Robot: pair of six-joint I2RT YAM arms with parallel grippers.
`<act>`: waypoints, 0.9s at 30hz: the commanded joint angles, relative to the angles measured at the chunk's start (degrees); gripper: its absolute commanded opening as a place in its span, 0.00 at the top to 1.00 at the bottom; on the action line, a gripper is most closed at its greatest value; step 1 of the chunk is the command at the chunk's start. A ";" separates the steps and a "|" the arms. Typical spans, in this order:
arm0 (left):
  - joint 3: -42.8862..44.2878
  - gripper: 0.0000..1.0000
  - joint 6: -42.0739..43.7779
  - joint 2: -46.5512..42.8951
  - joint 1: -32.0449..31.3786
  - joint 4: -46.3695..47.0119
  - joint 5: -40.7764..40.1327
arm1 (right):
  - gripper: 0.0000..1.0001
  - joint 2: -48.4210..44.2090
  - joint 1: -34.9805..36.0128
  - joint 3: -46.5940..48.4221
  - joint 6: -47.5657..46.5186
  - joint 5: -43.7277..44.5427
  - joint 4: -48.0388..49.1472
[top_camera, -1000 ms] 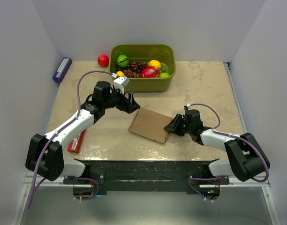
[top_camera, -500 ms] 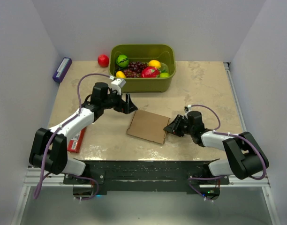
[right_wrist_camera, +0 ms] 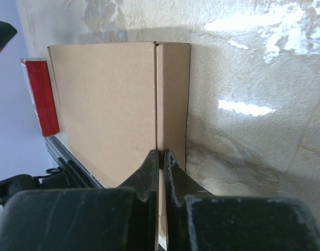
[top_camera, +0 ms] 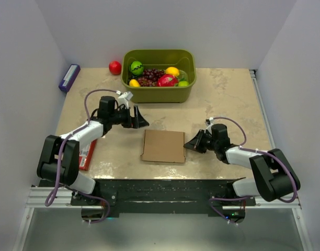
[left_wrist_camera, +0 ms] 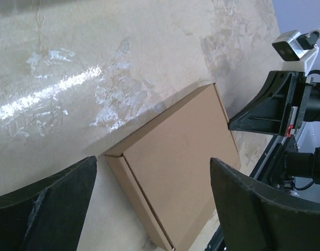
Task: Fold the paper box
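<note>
The paper box (top_camera: 163, 146) is a flat, plain brown cardboard blank lying on the table near its front edge, its sides square to that edge. It also shows in the left wrist view (left_wrist_camera: 175, 157) and the right wrist view (right_wrist_camera: 105, 104). My right gripper (top_camera: 187, 145) is low at the box's right edge. In its wrist view the fingertips (right_wrist_camera: 161, 152) are pressed together on the box's thin edge at a fold line. My left gripper (top_camera: 139, 119) is open and empty, up and left of the box, its jaws wide apart (left_wrist_camera: 153, 167) and not touching it.
An olive-green tub (top_camera: 165, 94) of fruit stands at the back centre, with a red ball (top_camera: 115, 67) to its left. A purple pack (top_camera: 69, 77) lies at the back left. A slim red pack (top_camera: 87, 155) lies by the left arm and shows in the right wrist view (right_wrist_camera: 41, 97).
The box has turned from a slant to square with the table's front edge and slid slightly left, with the right gripper on its edge. The left gripper came down lower, still clear of the box.
</note>
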 commanded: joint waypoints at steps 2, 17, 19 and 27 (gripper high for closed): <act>-2.29 0.07 -0.86 -0.87 0.73 0.97 1.21 | 1.00 -2.72 -1.56 -0.21 -2.48 -2.39 -0.93; -9.33 0.07 -7.89 3.87 0.82 8.53 9.29 | 1.00 -5.35 -2.88 2.77 -2.92 -6.52 -4.01; -9.50 0.06 -7.89 3.96 0.82 8.45 9.21 | 1.00 -5.71 -2.88 2.77 -2.40 -6.96 -3.92; -14.77 0.11 -18.77 4.58 -0.58 21.87 15.00 | 1.00 -6.85 -2.88 2.95 -1.43 -6.97 -2.69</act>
